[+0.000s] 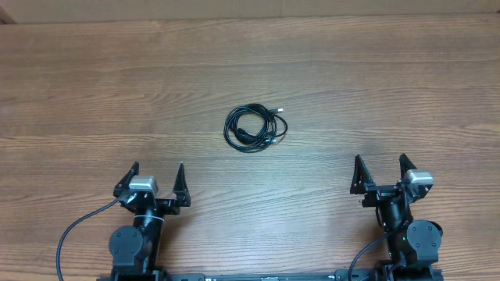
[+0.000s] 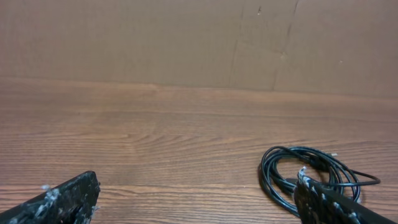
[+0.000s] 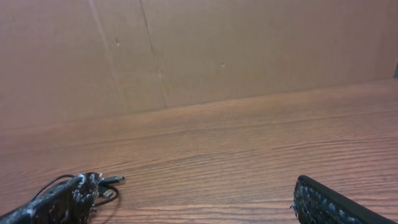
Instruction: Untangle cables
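Though wrist views clip them, cables [image 1: 244,131] coiled whole overhead; both end effectors [image 1: 157,167] [image 1: 380,159] wide.

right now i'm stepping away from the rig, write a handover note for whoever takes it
left gripper: open, empty, parked at the near side of the table, clear of the job.
right gripper: open, empty, parked likewise.
cables: one small coiled bundle mid-table, ahead of and between both arms, a little nearer the left one; a plug end sticks out at its right.
done: nothing, the bundle looks untouched.
left: reach in, grip, pull the cords apart.
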Controlling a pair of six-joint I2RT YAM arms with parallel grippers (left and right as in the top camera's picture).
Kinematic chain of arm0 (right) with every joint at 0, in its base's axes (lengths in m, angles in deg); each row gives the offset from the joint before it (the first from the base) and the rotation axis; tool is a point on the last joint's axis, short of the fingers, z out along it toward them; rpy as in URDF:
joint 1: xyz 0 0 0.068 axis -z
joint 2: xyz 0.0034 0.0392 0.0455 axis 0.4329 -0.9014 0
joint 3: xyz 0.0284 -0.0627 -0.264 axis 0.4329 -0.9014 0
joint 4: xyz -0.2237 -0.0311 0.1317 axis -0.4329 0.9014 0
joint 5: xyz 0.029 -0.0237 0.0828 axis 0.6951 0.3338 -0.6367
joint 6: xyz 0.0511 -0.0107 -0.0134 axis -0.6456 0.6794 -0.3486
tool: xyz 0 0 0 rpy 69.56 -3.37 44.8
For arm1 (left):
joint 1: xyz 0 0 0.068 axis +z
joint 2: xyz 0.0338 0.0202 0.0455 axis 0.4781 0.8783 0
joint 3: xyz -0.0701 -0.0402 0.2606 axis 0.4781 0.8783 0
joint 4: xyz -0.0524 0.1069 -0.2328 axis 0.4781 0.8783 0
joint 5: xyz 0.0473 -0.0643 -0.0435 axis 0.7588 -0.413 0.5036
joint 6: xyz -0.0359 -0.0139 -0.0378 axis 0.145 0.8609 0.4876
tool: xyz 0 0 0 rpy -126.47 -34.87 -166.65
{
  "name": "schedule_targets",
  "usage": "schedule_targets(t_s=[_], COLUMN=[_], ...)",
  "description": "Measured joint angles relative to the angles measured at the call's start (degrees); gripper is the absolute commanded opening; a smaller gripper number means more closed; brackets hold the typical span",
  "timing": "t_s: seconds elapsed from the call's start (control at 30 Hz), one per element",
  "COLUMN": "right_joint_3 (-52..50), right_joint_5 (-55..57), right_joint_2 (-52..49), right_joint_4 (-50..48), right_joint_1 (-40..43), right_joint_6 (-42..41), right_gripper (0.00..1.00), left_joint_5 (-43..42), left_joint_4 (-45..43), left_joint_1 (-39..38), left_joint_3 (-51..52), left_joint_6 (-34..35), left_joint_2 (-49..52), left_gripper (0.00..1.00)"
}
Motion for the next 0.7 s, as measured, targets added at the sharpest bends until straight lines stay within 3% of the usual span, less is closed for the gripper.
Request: schedule_targets(t_s=[0.33,0.7], right_joint_3=[1.07,9.22], right_joint_5=[0.24,1.09], right_joint_2=[0.00,-3.63], right_joint_4=[5.22,14.38], right_joint_1=[0.00,0.00], right_joint_6=[-0.04,-1.53], right_gripper=[1.00,1.00], left_joint_5=[0.07,0.02], left_joint_4=[1.40,14.60], left_joint_1=[0.00,0.00], left_joint_3=[-0.37,-10.80], left_joint_6=[4.61,3.50], left_joint_2=[0.00,10.16], left_gripper=[1.00,0.99])
